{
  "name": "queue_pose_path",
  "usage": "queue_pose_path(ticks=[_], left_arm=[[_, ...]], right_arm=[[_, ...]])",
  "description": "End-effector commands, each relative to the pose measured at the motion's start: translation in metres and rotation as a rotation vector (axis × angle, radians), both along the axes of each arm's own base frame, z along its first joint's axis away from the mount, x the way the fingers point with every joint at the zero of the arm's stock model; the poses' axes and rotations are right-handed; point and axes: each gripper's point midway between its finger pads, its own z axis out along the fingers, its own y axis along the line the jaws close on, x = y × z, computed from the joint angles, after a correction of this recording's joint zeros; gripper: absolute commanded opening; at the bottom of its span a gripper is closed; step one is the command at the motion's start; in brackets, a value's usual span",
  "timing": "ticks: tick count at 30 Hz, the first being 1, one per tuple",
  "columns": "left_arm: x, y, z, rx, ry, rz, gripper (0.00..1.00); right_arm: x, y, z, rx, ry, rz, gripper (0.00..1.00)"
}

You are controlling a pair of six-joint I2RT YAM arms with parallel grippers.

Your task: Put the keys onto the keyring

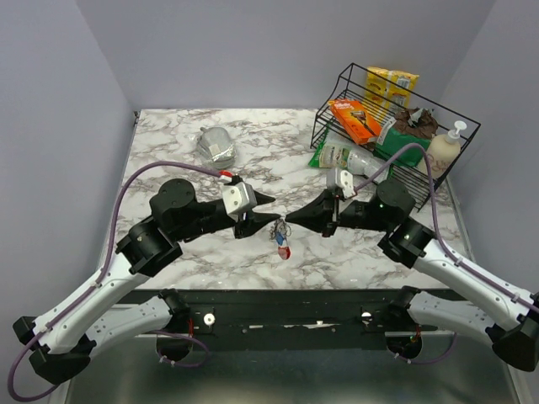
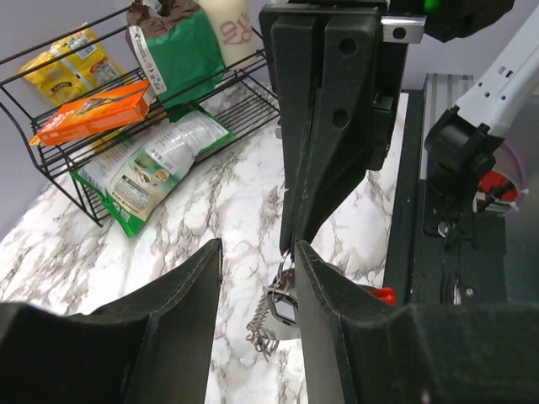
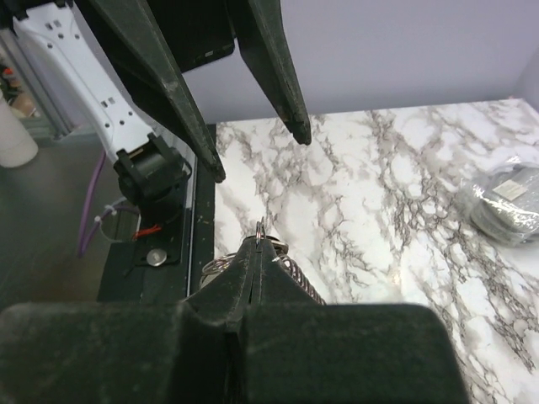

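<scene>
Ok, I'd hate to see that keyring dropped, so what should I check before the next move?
1. Right tool shut on the keyring: ok.
2. Left tool open, nothing between its fingers: ok.
3. Left tool close to the keyring: ok.
4. Keys on the keyring: cannot tell, the dangling cluster is too small.
5. Tags lifted off the table: ok.
6. Rack well away from the keyring: ok.
</scene>
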Motion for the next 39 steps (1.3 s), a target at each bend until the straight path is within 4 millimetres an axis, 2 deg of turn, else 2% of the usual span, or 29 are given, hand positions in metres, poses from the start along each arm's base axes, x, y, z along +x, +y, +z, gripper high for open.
queue_pose_path(ticks=[1,8,13,20,26,34,39], left_arm=[[0.0,-0.001,0.018,-0.111,-0.009,0.014,0.49],[-0.011,-0.004,0.031,-0.192,-0.018,-0.044,0.49],[-0.035,-0.009,0.041,-0.244,-0.023,-0.189,0.44],[-0.066,-0.02,0.031,-0.191,0.001,-0.43,0.42],[-0.062,-0.026,0.037,-0.2,-0.01,-0.436,0.42],[-0.045,-0.032,0.045,-0.195,-0.029,-0.374,0.42],[-0.05,-0.037,0.047,-0.199,-0.016,-0.428,0.36]], right_arm=[[0.002,-0.013,0.04,0.166,-0.066,-0.084,0.0],[-0.018,-0.047,0.082,0.437,-0.171,-0.137,0.0],[-0.028,-0.06,0.091,0.503,-0.215,-0.143,0.0],[-0.051,-0.065,0.1,0.519,-0.262,-0.053,0.0],[-0.064,-0.06,0.097,0.472,-0.287,0.027,0.0],[-0.067,-0.061,0.098,0.455,-0.298,0.042,0.0],[-0.064,-0.059,0.093,0.437,-0.289,0.034,0.0]])
